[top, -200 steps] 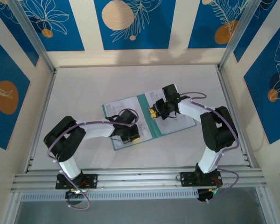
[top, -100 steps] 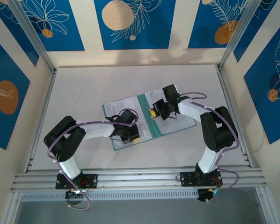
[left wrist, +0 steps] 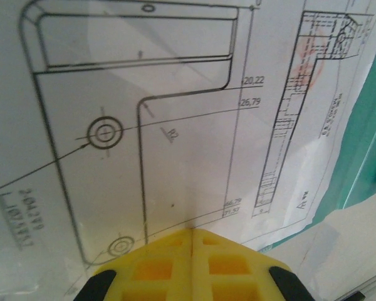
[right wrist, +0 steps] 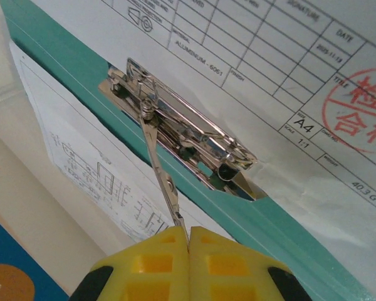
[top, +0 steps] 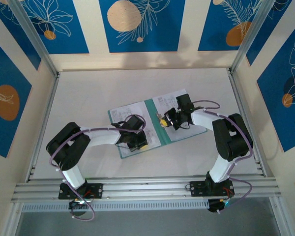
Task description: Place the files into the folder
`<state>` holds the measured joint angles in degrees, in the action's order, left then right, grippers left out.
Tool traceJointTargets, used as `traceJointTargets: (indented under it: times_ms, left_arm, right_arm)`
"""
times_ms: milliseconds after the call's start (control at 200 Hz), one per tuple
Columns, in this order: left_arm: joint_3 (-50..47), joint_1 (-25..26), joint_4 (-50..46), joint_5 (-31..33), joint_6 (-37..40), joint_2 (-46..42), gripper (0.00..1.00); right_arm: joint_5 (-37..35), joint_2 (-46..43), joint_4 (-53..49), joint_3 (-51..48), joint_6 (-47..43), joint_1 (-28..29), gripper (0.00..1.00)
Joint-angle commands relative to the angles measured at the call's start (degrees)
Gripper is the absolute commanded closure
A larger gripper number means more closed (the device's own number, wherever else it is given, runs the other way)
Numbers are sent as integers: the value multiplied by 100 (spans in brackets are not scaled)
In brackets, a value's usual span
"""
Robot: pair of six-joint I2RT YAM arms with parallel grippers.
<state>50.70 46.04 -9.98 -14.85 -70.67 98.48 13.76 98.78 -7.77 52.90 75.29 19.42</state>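
The folder (top: 155, 129) lies open on the table (top: 88, 88) with printed sheets (left wrist: 144, 94) across both halves (drawings, a stamped title block). They seem laid in but not yet clamped, and the cover is not closed. The left gripper (left wrist: 193, 233), fingers shut, presses down on the left-hand sheet. The right gripper (right wrist: 188, 238) reaches low over the spine, pinching the tip of the clip's wire lever (right wrist: 160, 169).
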Motion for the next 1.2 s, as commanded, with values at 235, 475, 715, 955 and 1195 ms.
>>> traceJointTargets:
  times_ms: [235, 475, 715, 955, 1195]
  left_arm:
    - [272, 72, -376, -156, -39, -130, 99]
    - [369, 72, -535, -170, 105, 85, 99]
    - [141, 36, -954, -2, 96, 154, 100]
    - [-178, 10, -1166, 118, -34, 78, 100]
    - [-253, 12, -1158, 156, -52, 4, 100]
  right_arm:
    - [-523, 150, 35, -719, -154, -54, 100]
    - [-715, 293, 39, -742, -144, -45, 100]
    - [-880, 336, -143, -635, -289, -46, 100]
    - [-1050, 365, -394, -438, -501, -44, 100]
    - [-1247, 465, -672, -188, -677, -30, 100]
